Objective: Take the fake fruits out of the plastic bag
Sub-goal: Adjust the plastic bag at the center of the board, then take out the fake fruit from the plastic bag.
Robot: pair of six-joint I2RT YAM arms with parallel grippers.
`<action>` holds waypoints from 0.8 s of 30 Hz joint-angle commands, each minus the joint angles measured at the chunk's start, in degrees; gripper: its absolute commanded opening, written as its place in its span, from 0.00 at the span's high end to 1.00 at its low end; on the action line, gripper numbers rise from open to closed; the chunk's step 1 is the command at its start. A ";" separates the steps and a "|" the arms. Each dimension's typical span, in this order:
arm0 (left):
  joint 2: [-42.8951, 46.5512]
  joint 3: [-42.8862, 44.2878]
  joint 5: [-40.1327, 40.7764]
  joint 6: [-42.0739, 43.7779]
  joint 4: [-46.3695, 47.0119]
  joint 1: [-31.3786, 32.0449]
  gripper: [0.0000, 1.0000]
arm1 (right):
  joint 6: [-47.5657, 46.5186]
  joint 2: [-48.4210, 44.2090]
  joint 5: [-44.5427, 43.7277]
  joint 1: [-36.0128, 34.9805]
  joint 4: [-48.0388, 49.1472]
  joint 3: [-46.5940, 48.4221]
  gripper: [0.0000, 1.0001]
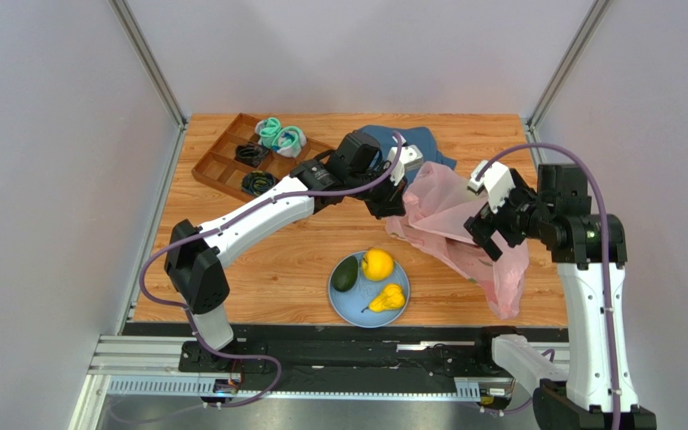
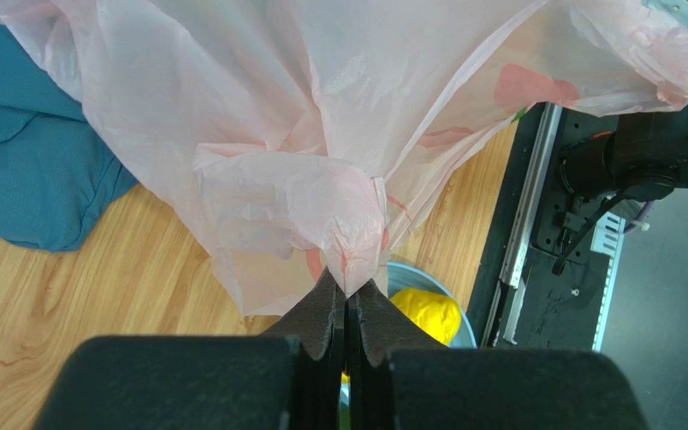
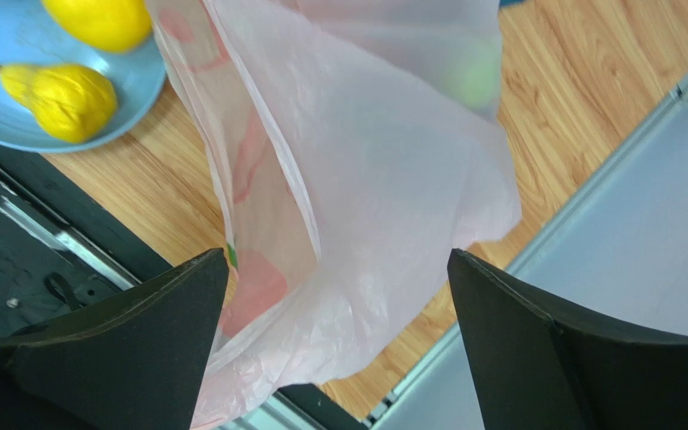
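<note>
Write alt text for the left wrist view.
The left gripper pinches a gathered fold of the pink plastic bag. A blue cloth lies at left on the wooden table; a yellow fruit sits on a blue plate.

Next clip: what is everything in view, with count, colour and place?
plastic bag: one, translucent pink, right of centre
green shape: one, pale, seen through the bag
citrus: one, yellow, on plate
pear: one, yellow, on plate
avocado: one, dark green, on plate
plate: one, light blue, near edge
cloth: one, dark blue, far edge
tray: one, brown, far left
socks: count unclear, teal, in tray
dark items: two, black, in tray
table: one, wood
left gripper: shut on bag
right gripper: open, over bag
</note>
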State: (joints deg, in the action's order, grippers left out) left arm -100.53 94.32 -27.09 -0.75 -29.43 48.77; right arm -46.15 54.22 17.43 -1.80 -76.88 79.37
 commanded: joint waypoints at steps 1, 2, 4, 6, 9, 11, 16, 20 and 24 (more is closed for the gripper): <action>1.56 1.83 0.89 -0.65 1.22 0.27 1.00 | 2.73 4.84 12.42 -0.39 -2.58 5.88 0.07; 1.74 1.83 1.86 -0.74 1.13 0.27 1.00 | 2.56 5.37 13.76 -0.83 -2.40 5.71 0.12; 1.66 2.09 2.22 -0.13 0.69 0.27 1.00 | 2.65 6.16 15.35 -4.07 -1.52 3.78 0.28; 1.39 2.88 2.57 0.66 0.25 0.09 1.00 | 2.47 6.52 15.18 -8.71 -0.73 2.02 0.44; 0.51 4.28 2.57 0.67 -0.71 -0.34 1.00 | 2.03 6.95 14.83 -14.08 1.12 -0.27 0.66; 0.25 4.64 3.01 0.58 -0.89 -0.69 1.00 | 0.98 8.27 14.04 -15.51 1.74 -2.37 0.72; 1.12 4.90 3.98 0.67 -1.15 -1.31 1.00 | -0.17 11.52 7.56 -15.77 5.49 -9.05 0.76; 2.00 4.20 3.98 2.42 -1.77 -1.66 1.00 | 4.91 13.98 -1.33 -15.25 14.11 -15.46 0.85; 2.88 2.89 3.63 2.69 -1.77 -1.66 1.00 | 8.79 16.70 -13.11 -14.90 25.97 -16.53 0.90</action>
State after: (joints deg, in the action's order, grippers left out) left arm -100.51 97.03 -23.38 0.40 -31.20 47.24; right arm -42.37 69.43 17.19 -17.19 -66.04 62.67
